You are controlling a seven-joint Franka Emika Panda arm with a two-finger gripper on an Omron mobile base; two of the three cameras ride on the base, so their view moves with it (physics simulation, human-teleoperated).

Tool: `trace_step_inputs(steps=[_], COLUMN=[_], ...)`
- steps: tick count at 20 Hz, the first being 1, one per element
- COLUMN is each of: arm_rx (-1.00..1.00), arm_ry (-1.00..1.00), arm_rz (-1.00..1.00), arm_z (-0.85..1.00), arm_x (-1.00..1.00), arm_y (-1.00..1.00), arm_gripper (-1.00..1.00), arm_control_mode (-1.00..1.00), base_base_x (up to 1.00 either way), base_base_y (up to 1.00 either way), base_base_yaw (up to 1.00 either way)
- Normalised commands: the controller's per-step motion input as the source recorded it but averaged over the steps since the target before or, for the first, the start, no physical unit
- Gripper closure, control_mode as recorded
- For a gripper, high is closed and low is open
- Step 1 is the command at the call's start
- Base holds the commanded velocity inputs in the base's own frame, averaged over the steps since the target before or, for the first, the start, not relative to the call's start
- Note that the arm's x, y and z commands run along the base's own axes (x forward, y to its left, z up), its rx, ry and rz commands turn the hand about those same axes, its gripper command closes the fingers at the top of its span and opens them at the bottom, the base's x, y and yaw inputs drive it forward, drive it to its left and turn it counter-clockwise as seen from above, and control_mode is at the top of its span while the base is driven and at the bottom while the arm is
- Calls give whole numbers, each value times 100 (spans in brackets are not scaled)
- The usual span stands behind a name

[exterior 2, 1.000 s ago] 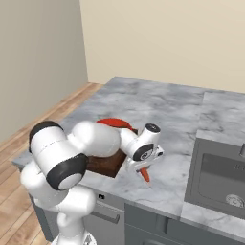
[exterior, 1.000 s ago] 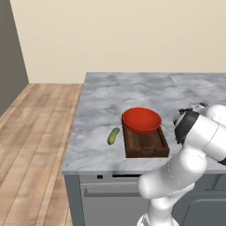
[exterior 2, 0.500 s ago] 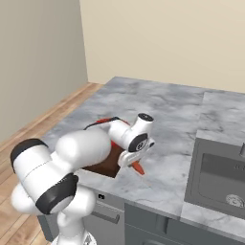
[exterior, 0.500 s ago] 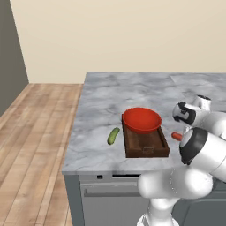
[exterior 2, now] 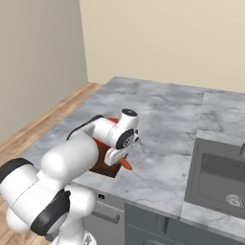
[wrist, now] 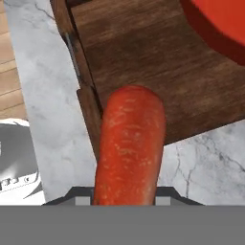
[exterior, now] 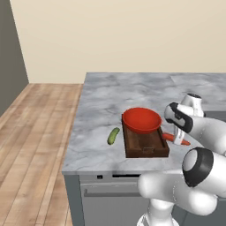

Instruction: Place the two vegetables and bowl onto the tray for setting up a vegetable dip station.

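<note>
The dark wooden tray (exterior: 145, 145) lies near the counter's front edge, and the red bowl (exterior: 141, 120) rests on its far end. The green cucumber (exterior: 113, 136) lies on the marble to the tray's left. My gripper (exterior: 178, 139) hangs at the tray's right side, shut on the orange-red carrot (exterior: 175, 139). From the right base view the gripper (exterior 2: 119, 159) holds the carrot (exterior 2: 125, 163) just off the tray (exterior 2: 101, 167) corner. In the hand view the carrot (wrist: 129, 148) reaches over the tray's rim (wrist: 88, 100), with the bowl (wrist: 220, 24) beyond.
A steel sink (exterior 2: 220, 177) is set into the counter to the right. The grey marble counter (exterior: 132, 90) ends at its front edge just below the tray. A wooden floor (exterior: 31, 145) lies to the left, and a beige wall stands behind.
The gripper has carried the carrot a little leftward, closer to the tray's right edge. The arm's elbow has swung lower. Bowl, tray and cucumber have not moved.
</note>
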Motion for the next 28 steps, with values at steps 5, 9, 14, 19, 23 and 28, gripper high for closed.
trace_step_inputs(steps=[5,9,14,19,23,28], arm_rx=[1,5,7,5,4,5], arm_ry=[0,0,-7,-8,-6,-3], arm_rz=[11,12,5,0,0,0], arm_z=[9,1,0,0,-3,-10], arm_x=[2,7,12,17,15,15], arm_y=[50,41,33,26,25,20], arm_gripper=[100,100,100,100,100,100], arm_control_mode=[-100,-100,-100,-100,-100,-100], base_base_x=[0,0,0,0,0,0], base_base_y=[0,0,0,0,0,0], base_base_yaw=[0,0,0,0,0,0])
